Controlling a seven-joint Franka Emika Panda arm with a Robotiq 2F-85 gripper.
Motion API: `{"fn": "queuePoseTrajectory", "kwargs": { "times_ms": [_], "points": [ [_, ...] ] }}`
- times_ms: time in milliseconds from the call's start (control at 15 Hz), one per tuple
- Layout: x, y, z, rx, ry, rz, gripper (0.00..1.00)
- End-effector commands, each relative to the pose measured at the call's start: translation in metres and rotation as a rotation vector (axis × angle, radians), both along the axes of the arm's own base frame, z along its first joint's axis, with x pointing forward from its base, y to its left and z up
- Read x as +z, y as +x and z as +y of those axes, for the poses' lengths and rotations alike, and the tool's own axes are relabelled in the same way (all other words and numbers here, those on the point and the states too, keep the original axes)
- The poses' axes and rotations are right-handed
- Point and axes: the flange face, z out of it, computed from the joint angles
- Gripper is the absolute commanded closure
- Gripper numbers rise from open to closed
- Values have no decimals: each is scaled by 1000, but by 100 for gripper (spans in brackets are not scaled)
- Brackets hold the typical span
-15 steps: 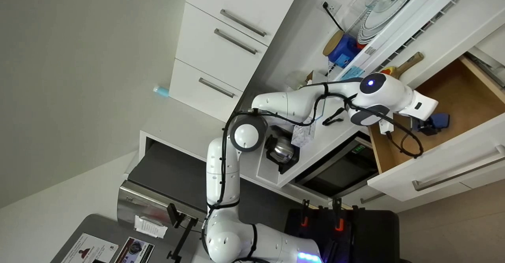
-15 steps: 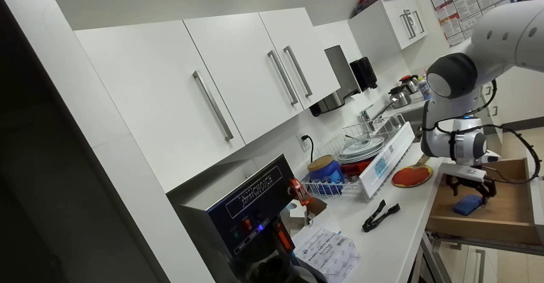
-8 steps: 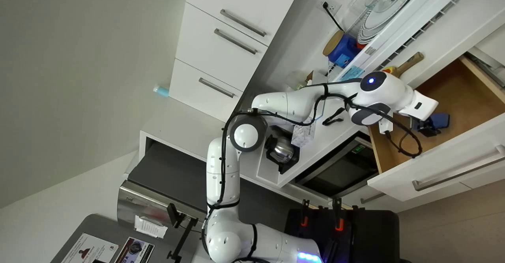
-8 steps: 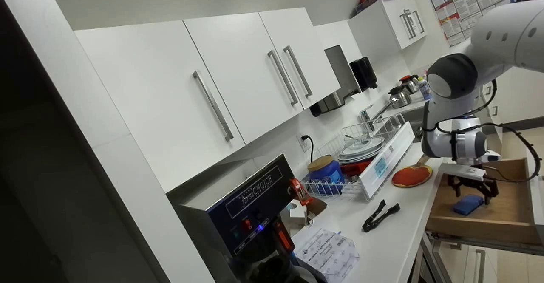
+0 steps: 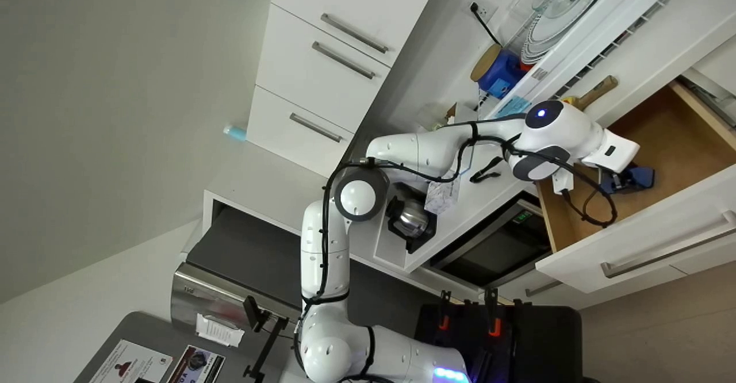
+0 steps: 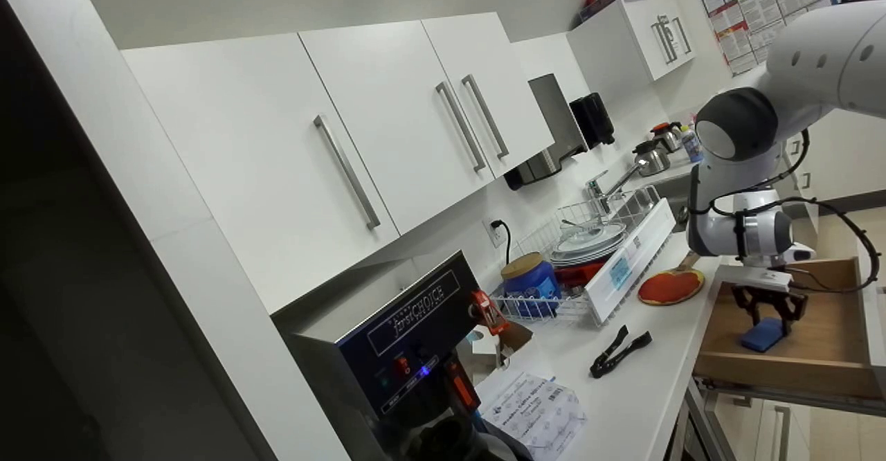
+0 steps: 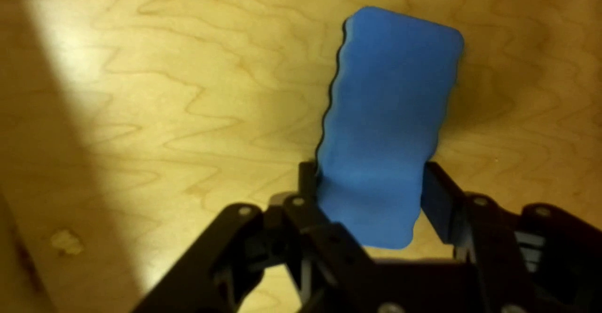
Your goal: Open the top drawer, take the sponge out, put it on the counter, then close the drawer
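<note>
— So, is the hand (image 7: 370, 183) on it?

— Looks that way: its dark pads (image 7: 439, 205) bear on both long sides of the sponge (image 7: 390, 106), near one end. They're in the open top drawer (image 6: 827, 333); whether the sponge sits flat or slightly raised, I can't tell.

— How should it carry?

— Light and soft, I'd guess, with some spring. A mild squeeze ought to do, and nothing there should break. The face looks smooth but dull, so probably not slippery.

— Good place to hold it?

— The wavy sides may give a bit of bite. Most of its length sticks out past the pads, though, so the free end could sag or twist. I'd favour the middle.

— And the drawer?

— Tan wood (image 7: 188, 92) inside, jagged grain, a soft shine, one pale crumb (image 7: 66, 242) lying on it. Outside, a flat white front (image 5: 627, 245) with a slim metal handle (image 5: 667, 255).

— Where's it headed?

— The bench (image 6: 637, 399): pale, flat, smooth-looking.
</note>
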Motion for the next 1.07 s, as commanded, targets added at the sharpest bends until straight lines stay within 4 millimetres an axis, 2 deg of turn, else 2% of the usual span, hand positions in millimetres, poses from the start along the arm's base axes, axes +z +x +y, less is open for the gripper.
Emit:
{"fn": "queuePoseTrajectory", "kwargs": {
  "times_ms": [0, 133, 200, 400, 733, 1000],
  "points": [
    [1, 6, -2, -4, 1, 8, 68],
    [1, 7, -3, 7, -18, -17, 70],
    [13, 1, 3, 19, -1, -29, 70],
    [41, -10, -5, 66, -52, -92, 70],
    [91, -47, -25, 181, -152, -138, 70],
    [137, -82, -24, 313, -167, -197, 70]
  ]
}}
